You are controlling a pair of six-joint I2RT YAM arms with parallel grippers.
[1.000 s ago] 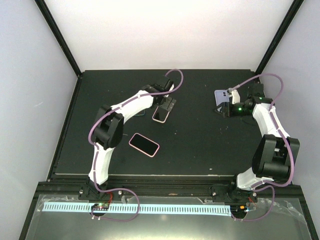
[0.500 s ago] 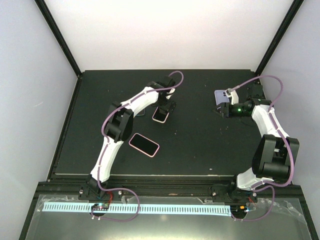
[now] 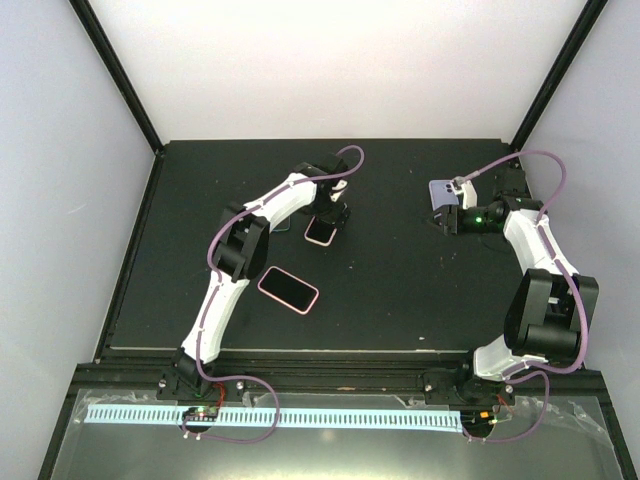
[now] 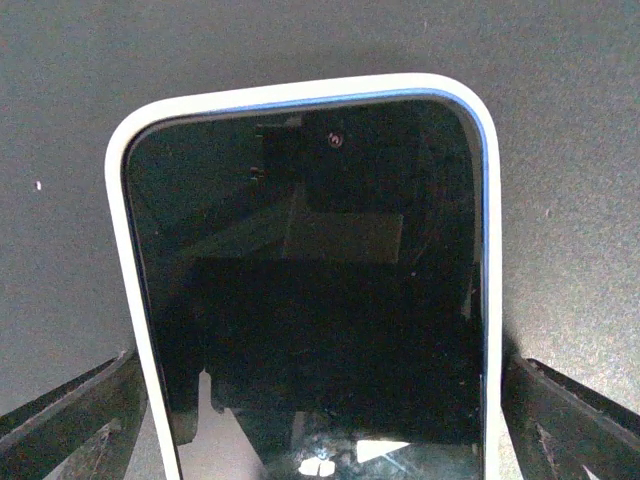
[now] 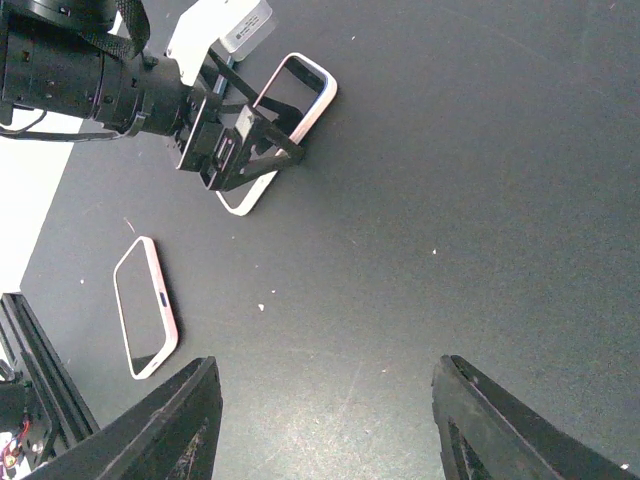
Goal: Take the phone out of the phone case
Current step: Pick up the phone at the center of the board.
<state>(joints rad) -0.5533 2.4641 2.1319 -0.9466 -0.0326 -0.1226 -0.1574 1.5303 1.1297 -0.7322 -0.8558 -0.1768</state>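
Observation:
A phone with a dark screen in a white case (image 3: 321,231) lies flat on the black table. It fills the left wrist view (image 4: 310,250) and shows in the right wrist view (image 5: 285,110). My left gripper (image 3: 327,216) is open and stands low over the phone's near end, one finger beside each long edge of the case (image 4: 320,362). I cannot tell whether the fingers (image 4: 65,420) touch the case. My right gripper (image 3: 444,221) is open and empty (image 5: 327,362), apart at the right, above bare table.
A second phone in a pink case (image 3: 288,289) lies face up nearer the front, also in the right wrist view (image 5: 146,306). A lilac phone-shaped item (image 3: 441,191) lies just behind my right gripper. White walls and black posts enclose the table.
My left arm has stretched out, its elbow shifting right, and the gripper has settled lower over the white-cased phone. The phones and the right arm have hardly moved.

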